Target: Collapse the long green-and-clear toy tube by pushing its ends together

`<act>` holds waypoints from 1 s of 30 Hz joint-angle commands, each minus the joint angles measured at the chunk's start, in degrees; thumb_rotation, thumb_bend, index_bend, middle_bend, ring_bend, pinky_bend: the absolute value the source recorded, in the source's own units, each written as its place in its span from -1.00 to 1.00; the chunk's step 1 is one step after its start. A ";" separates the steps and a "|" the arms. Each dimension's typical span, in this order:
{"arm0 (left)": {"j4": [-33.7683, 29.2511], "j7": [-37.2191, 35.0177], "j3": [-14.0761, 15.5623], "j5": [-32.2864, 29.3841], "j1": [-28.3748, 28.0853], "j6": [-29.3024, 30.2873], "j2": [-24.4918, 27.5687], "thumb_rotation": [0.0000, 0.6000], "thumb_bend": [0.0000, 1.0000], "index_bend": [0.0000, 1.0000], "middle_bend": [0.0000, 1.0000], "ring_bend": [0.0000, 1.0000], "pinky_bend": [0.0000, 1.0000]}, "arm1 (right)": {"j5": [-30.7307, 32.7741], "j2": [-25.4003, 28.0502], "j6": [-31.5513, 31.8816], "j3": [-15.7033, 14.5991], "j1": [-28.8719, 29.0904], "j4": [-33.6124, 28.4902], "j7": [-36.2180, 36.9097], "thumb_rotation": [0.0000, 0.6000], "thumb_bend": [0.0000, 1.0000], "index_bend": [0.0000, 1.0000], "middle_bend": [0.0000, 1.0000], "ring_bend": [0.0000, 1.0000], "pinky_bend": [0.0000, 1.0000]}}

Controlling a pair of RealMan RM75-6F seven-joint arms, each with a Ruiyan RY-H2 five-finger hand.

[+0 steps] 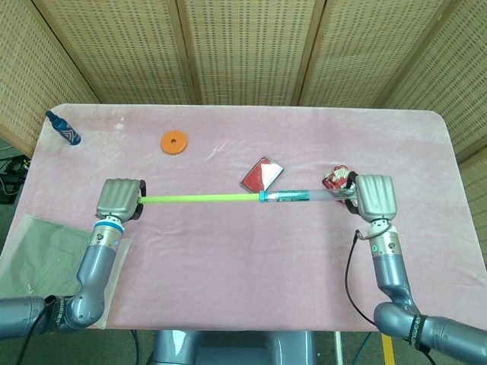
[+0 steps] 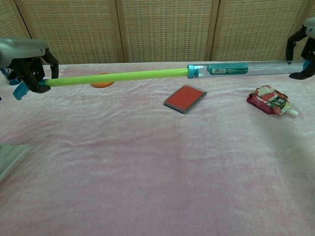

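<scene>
Two robot hands hold one long toy tube [image 1: 228, 198] level above a pink-covered table [image 1: 251, 266], the tube running across the middle of the frame and, in the chest view, clear of the cloth. The left hand [image 1: 119, 199], at the left edge of the chest view, is clenched around the bright green rod end [image 2: 113, 76], with a blue end piece [image 2: 19, 90] sticking out below its dark fingers [image 2: 34, 73]. The right hand [image 1: 376, 196] is seen only from the back in the head view and is cut off by the right edge of the chest view, where its fingers curve around the far end of the clear sleeve [image 2: 256, 68]; how firmly it grasps cannot be told. A teal collar [image 2: 192, 71] marks where the green rod enters the clear sleeve, and a printed label beside it is too small to read. On the cloth lie one red rectangular case [image 1: 262, 176], just beyond the tube near centre, one crumpled red snack pouch [image 2: 270, 100] near the right hand, one orange disc [image 1: 173, 142] at upper left, partly hidden behind the rod in the chest view, and one dark blue patterned bottle-like object [image 1: 63, 128] at the far upper-left corner. A grey-green sheet [image 1: 38, 255] hangs off the lower-left table edge, partly out of frame.
</scene>
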 commanded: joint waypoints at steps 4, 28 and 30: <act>0.14 -0.42 0.22 -0.09 -0.07 -0.28 0.33 1.00 0.15 0.34 0.66 0.51 0.46 | -0.22 -0.21 0.40 -0.43 0.04 0.15 0.43 1.00 0.02 0.48 1.00 1.00 0.62; -2.99 0.27 -0.47 -1.43 -3.42 1.68 -2.55 1.00 0.15 0.34 0.66 0.51 0.46 | -0.64 -4.51 2.88 -2.72 2.31 -2.52 -3.56 1.00 0.02 0.54 1.00 1.00 0.62; -3.08 0.68 -0.56 -1.79 -3.87 2.01 -3.02 1.00 0.15 0.34 0.66 0.51 0.46 | -0.66 -5.10 3.03 -2.78 2.66 -2.78 -4.00 1.00 0.02 0.54 1.00 1.00 0.62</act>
